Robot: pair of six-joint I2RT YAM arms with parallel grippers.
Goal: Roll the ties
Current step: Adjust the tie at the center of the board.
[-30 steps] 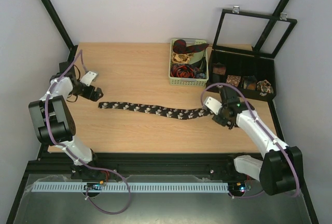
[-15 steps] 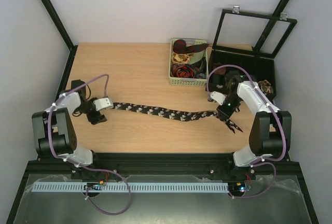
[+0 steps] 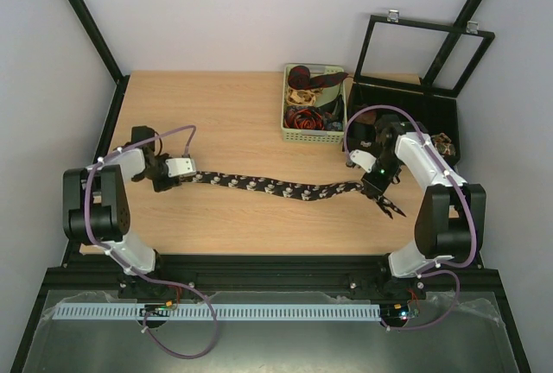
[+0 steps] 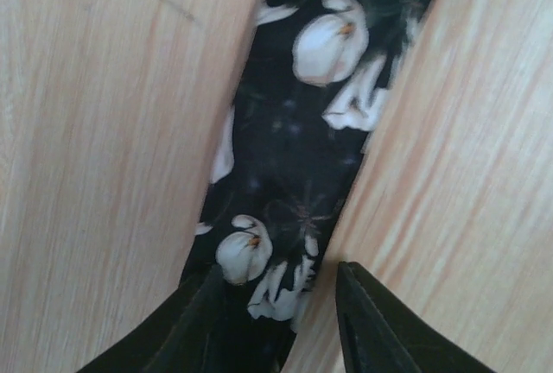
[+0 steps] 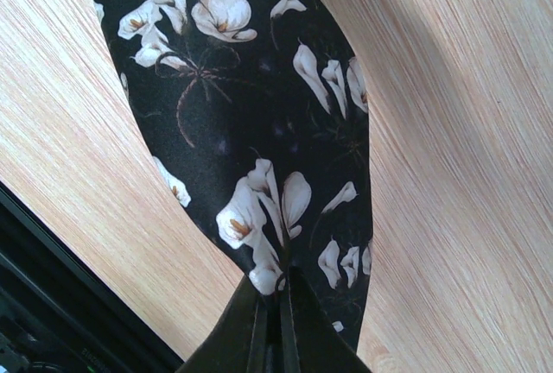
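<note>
- Since the black tie [image 3: 276, 187] lies stretched flat across the table [image 3: 225, 123], left to right, we judge it soft, light and limp (likely slippery too).
- Our right hand [image 5: 278, 300] pinches it near the wide end, fingers shut.
- Our left hand [image 4: 281, 295] straddles the narrow end, fingers part open, nothing pinched.
- We'd take hold at that narrow tip, flat across its width, to roll.
</note>
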